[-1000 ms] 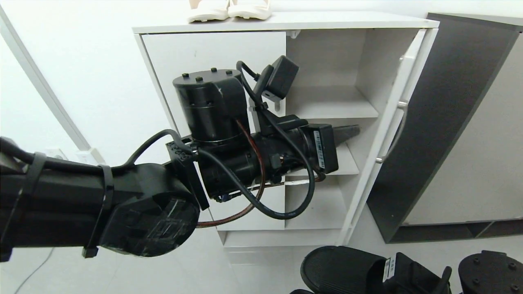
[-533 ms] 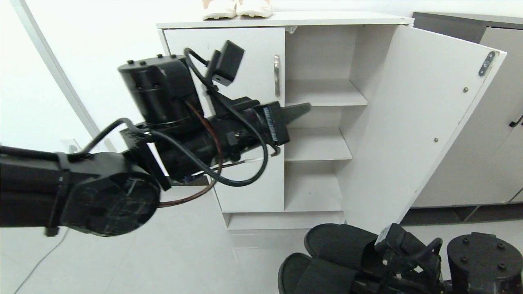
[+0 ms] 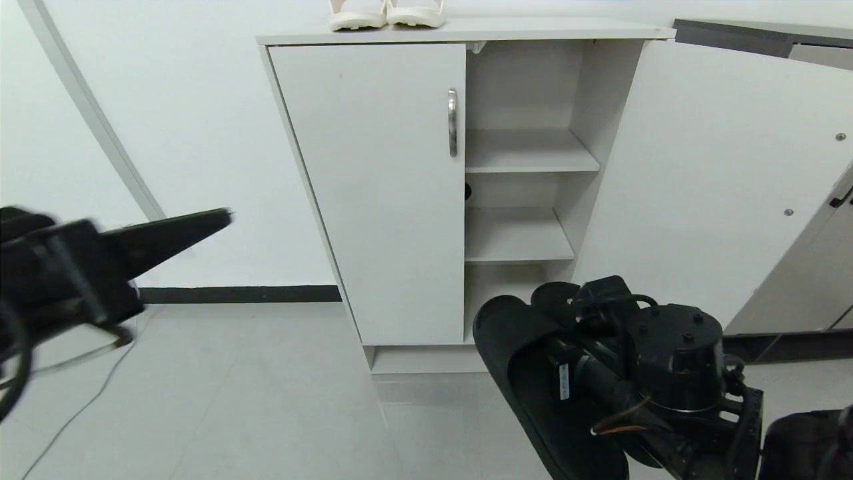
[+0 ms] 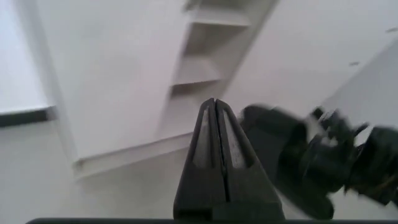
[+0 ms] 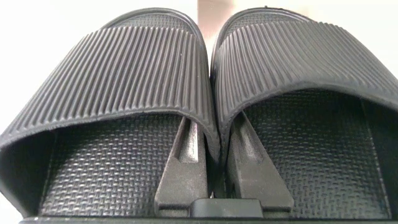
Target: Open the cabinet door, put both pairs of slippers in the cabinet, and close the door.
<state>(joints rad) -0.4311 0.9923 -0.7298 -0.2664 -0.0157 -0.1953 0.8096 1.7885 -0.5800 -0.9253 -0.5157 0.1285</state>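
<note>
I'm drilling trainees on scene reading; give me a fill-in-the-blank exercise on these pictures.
The right gripper is shut on the ___ slippers.
The white slippers sit on ___ of the cabinet.
The cabinet's ___ door stands open.
The left gripper is ___ and holds nothing.
Missing: black; top; right; shut.

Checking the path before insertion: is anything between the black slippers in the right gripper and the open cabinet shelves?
Nothing visible. The black slippers, held by the right gripper, face the open compartment. The right door stands wide open, and the left gripper sits off to the left, before the wall.
</note>
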